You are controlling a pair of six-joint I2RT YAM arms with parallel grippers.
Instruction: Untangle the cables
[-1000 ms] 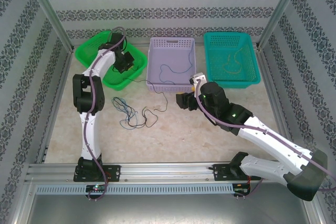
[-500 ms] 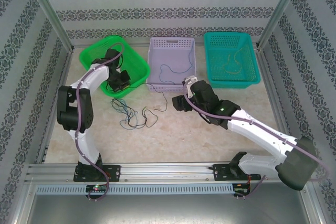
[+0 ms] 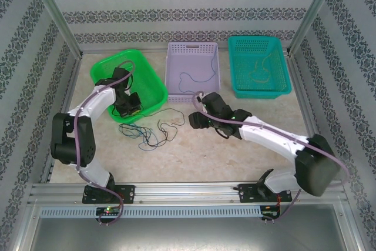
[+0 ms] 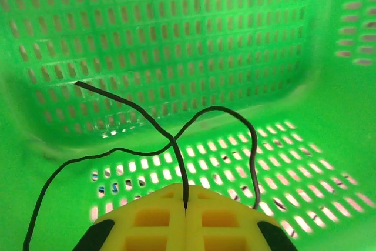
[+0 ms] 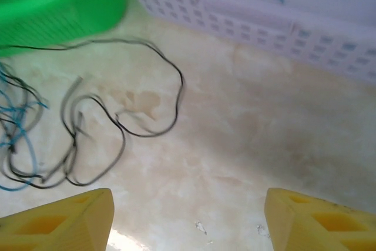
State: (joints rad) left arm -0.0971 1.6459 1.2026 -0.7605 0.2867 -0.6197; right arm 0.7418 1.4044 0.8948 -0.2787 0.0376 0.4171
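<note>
While the left gripper (image 4: 185, 207) is pinching a dark cable (image 4: 143, 119) inside the green basket (image 4: 176, 27) at the worktop's (image 3: 194, 157) far left corner, the right gripper (image 5: 188, 210) is hanging partly open. The tangled cables (image 3: 147, 133) are lying beside the basket's near edge.

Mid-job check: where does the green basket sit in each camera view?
Top external: green perforated plastic basket back left, beside the lilac slotted basket.
Left wrist: its slotted wall and floor behind the left gripper, shut on a thin dark cable.
Right wrist: its corner at upper left.
Shared landmark: the lilac basket on its right, top and right wrist views.
</note>
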